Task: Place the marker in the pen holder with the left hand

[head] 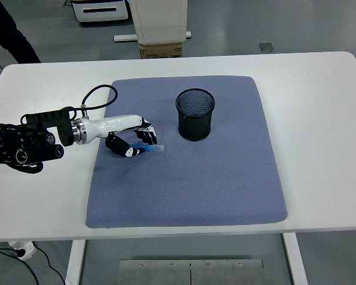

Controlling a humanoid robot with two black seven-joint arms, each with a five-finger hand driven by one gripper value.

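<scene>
A blue marker [153,148] lies on the blue-grey mat [190,190], left of the black mesh pen holder [196,114], which stands upright at the mat's back middle. My left hand [137,145] reaches in from the left and rests over the marker's left end. Its fingers [147,138] curl down onto the marker from behind, and the thumb [128,152] presses in from the front. The marker's right end sticks out past the fingers and still touches the mat. The holder stands about a hand's length to the right of the hand. My right arm is out of view.
The mat covers the middle of the white table [320,119]. A person's dark sleeve [9,29] shows at the top left. A cardboard box [161,50] and a white stand sit on the floor beyond the table's far edge.
</scene>
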